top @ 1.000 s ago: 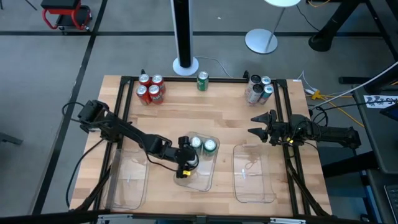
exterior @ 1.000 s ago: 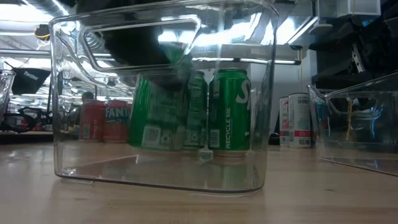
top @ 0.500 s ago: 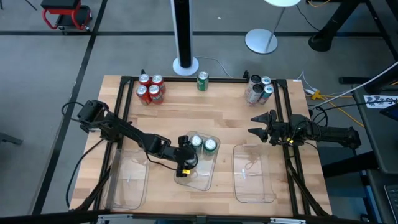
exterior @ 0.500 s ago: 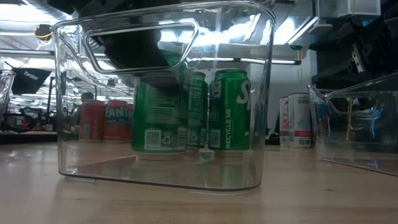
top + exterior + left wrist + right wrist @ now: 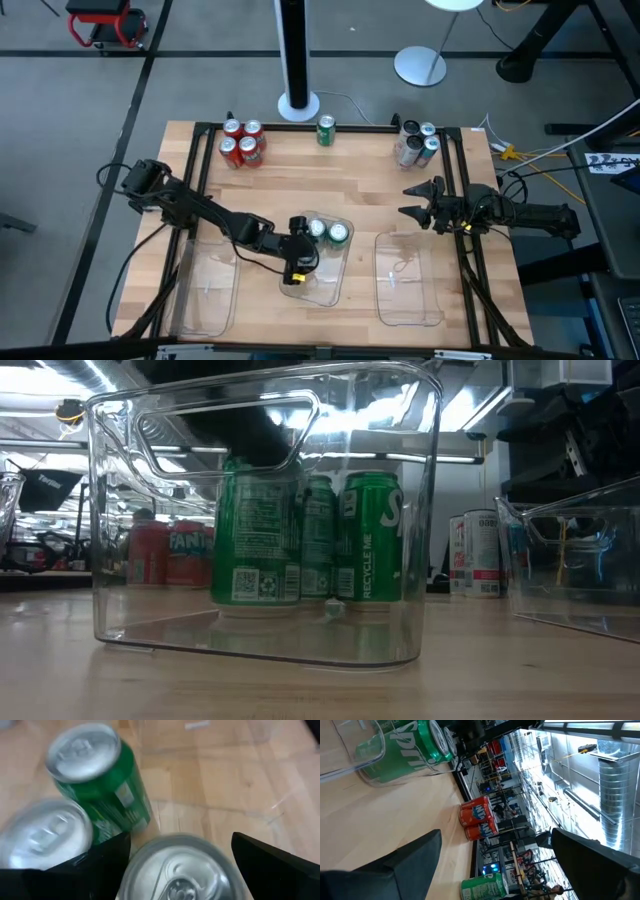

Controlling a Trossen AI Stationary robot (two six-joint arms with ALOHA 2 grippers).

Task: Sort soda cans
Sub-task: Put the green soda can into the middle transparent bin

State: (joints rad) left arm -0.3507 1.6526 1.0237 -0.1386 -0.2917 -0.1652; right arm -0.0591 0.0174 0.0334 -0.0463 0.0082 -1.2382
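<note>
We find the left gripper (image 5: 297, 236) reaching into the middle tray (image 5: 318, 285), fingers apart astride a standing green can (image 5: 182, 870), while the right gripper (image 5: 412, 200) waits spread at the table's right edge.

Wooden table (image 5: 300, 190) (cans (image 5: 241, 142), clear trays (image 5: 407, 280))

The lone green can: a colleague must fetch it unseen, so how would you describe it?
Look along the table's far edge, next to the white pole's base. The lone green can stands there between the red cluster and the silver-grey cluster, touching neither.
</note>
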